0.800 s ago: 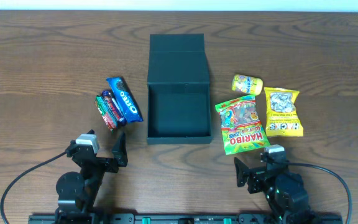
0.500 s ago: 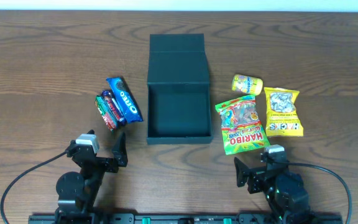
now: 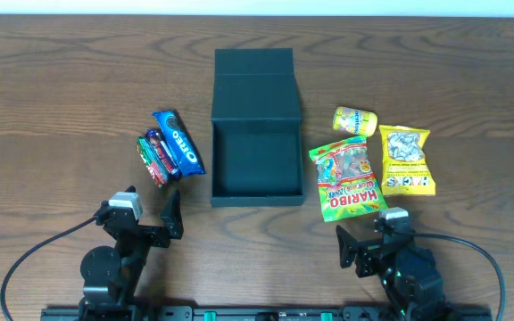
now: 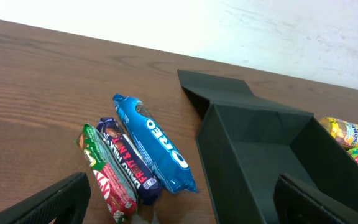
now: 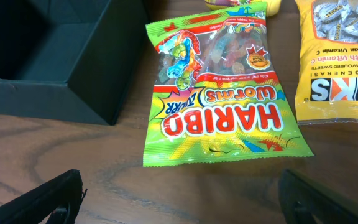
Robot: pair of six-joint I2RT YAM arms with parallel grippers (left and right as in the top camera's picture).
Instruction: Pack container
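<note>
The dark container [image 3: 214, 160] stands open at the table's middle, its lid flap folded back behind it; it also shows in the left wrist view [image 4: 253, 155] and the right wrist view [image 5: 55, 68]. Left of it lie a blue Oreo pack [image 3: 178, 142], a dark purple bar [image 3: 161, 152] and a red-green bar [image 3: 151, 162]. Right of it lie a green Haribo bag [image 3: 344, 178], a yellow Hacks bag [image 3: 406, 160] and a small yellow packet [image 3: 354, 119]. My left gripper [image 3: 163, 217] is open and empty, near the bars [image 4: 126, 165]. My right gripper [image 3: 357, 242] is open and empty, just short of the Haribo bag [image 5: 219, 102].
Black cables loop from both wrists out to the sides. A pale wall borders the table's far edge [image 4: 229, 25].
</note>
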